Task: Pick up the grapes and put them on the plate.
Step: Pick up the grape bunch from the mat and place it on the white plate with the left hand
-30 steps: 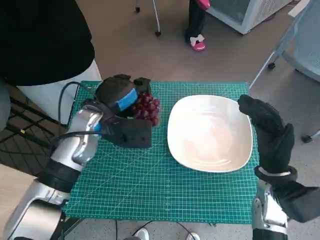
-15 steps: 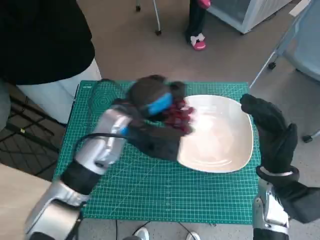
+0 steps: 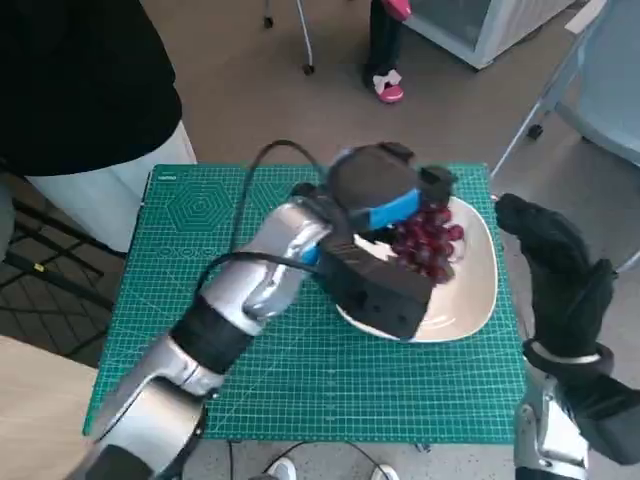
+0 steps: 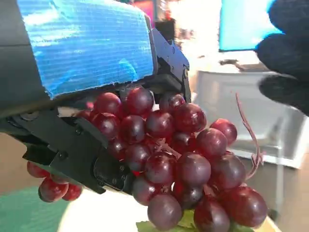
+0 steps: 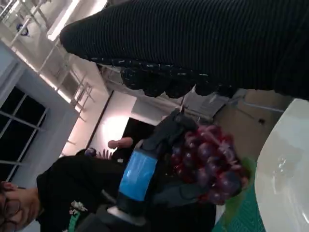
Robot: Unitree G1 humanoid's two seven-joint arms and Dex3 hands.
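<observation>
The black fingers point(image 4: 72, 150) of the left hand point(image 3: 375, 190) are closed around the bunch of dark red grapes point(image 3: 428, 240), holding it right of centre in the head view, above the white plate point(image 3: 470, 300) on the green cutting mat point(image 3: 200, 210). At the right edge, the gloved right hand point(image 3: 560, 280) holds nothing, fingers loosely extended beside the plate's rim. A person in black point(image 3: 80, 80) fills the upper left.
</observation>
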